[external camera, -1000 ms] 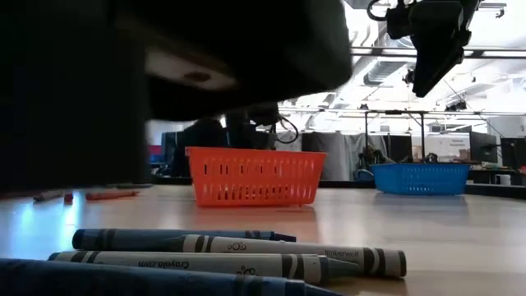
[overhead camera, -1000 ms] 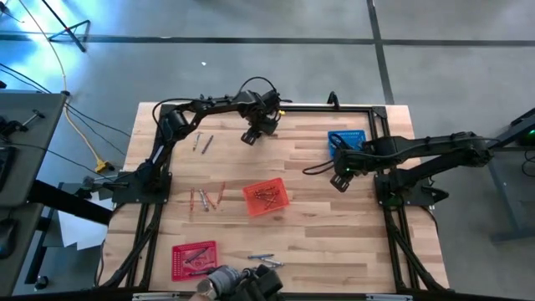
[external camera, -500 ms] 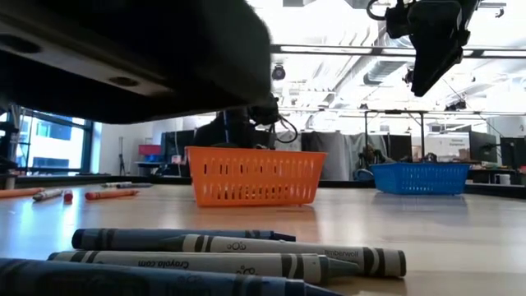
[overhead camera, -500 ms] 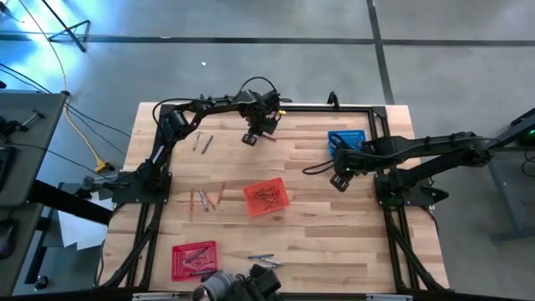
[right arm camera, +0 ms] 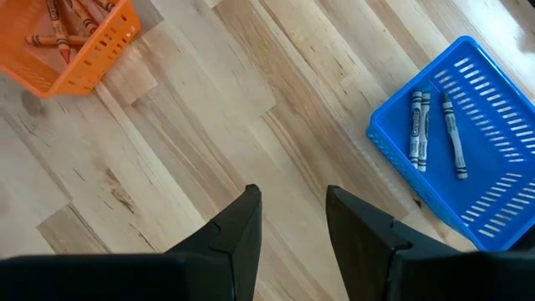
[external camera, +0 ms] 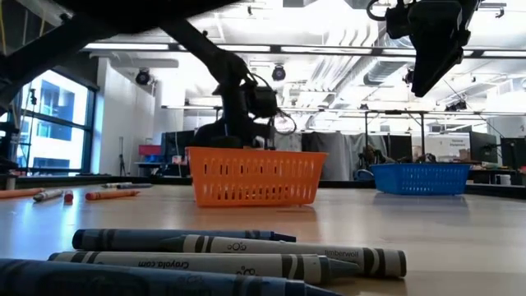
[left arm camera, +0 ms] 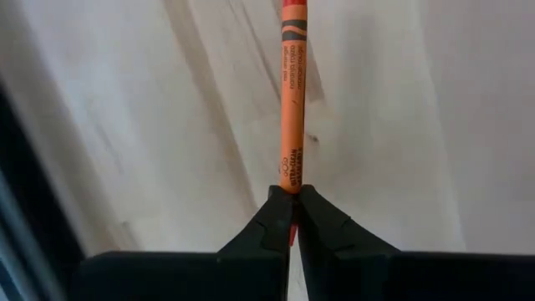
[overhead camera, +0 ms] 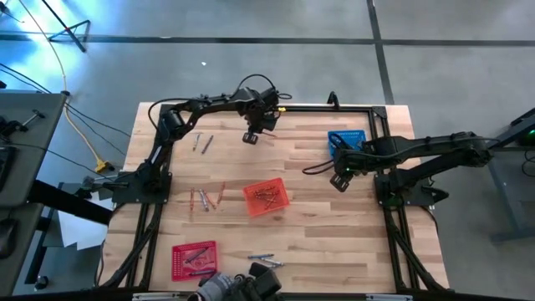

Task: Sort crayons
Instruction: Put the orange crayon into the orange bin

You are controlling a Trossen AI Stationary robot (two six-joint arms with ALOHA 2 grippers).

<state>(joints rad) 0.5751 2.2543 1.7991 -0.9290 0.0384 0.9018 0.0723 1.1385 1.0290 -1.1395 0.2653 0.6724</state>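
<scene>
My left gripper [overhead camera: 251, 138] hangs over the far middle of the table, shut on an orange crayon [left arm camera: 291, 100]. My right gripper [overhead camera: 338, 181] hovers open between the orange basket [overhead camera: 266, 197] and the blue basket [overhead camera: 347, 140], with nothing between its fingers [right arm camera: 251, 226]. The orange basket holds several orange crayons [right arm camera: 63, 25], and the blue basket [right arm camera: 468, 134] holds three grey ones. Loose crayons lie flat on the table at the far left [overhead camera: 201, 143], the left middle [overhead camera: 206, 198] and the near edge [overhead camera: 261, 259]. My left gripper pinches the orange crayon at one end [left arm camera: 289, 177] between its two fingertips. The fingers come from above, pointing down. The crayon sticks out sideways from the tips over the wood; whether its free end [left arm camera: 292, 12] rests on the table I cannot tell.
A red basket [overhead camera: 194, 259] with crayons sits at the near left. Blue and grey crayons [external camera: 238, 255] lie close to the low camera. A dark object [overhead camera: 238, 286] stands at the table's near edge. Bare wood lies between the baskets.
In the low view, a dark thing close in front of the camera has drawn up and away, so more of my left arm behind the orange basket now shows. My left gripper has stayed over the same far spot and rolled a little about its own axis.
</scene>
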